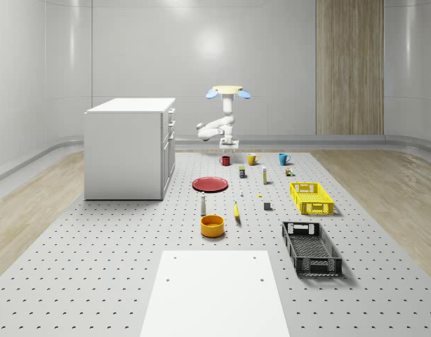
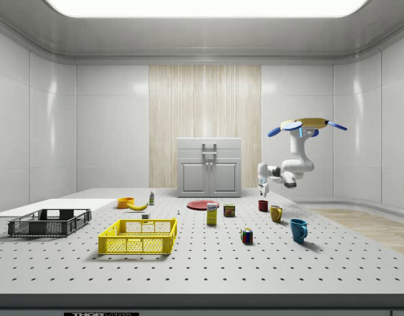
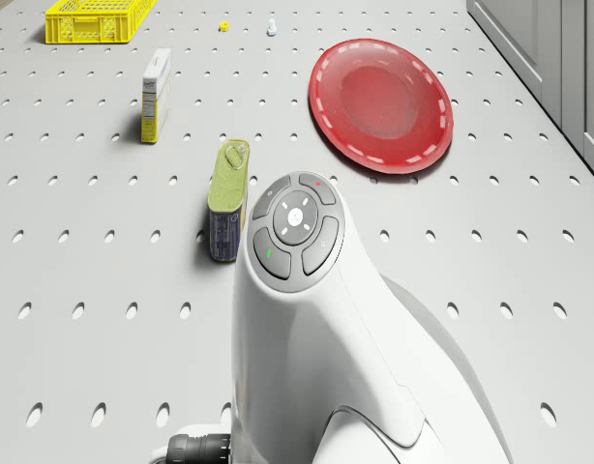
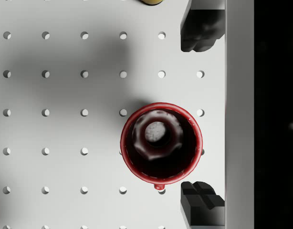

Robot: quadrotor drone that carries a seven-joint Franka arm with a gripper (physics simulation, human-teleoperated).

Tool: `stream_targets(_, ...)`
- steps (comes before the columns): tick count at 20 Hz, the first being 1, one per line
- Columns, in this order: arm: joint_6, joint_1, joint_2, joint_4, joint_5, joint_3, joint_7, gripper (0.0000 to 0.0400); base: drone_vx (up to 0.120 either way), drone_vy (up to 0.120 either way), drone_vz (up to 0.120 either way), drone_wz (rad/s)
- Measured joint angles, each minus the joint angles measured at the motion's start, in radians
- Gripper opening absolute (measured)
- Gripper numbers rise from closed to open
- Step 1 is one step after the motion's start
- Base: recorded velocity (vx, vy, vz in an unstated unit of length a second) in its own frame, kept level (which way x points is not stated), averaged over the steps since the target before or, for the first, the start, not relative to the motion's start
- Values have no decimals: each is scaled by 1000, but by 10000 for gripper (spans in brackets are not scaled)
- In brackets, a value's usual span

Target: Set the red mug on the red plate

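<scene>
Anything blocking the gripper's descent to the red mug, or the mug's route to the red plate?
Nothing visible. The gripper hangs open directly above the red mug, the drone hovering overhead. The tabletop between mug and red plate looks bare; the can stands off that line.

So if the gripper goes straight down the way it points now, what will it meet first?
Probably the red mug: the open gripper points down at it from above, though the fingers sit off-centre, toward one side of the rim, so one might catch it.
</scene>
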Motion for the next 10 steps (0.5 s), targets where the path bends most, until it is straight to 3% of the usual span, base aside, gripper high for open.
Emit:
stream_targets(1, 4, -2, -5, 0, 3, 1, 2, 400, 0, 120, -120, 0)
stream_targets(5, 22, -8, -24, 2, 12, 7, 7, 400, 0, 0, -120, 0)
stream_targets(7, 30, -11, -33, 2, 17, 10, 10, 400, 0, -80, -120, 0)
stream_targets(10, 44, -15, -47, 3, 23, 12, 14, 400, 0, 0, -27, 0)
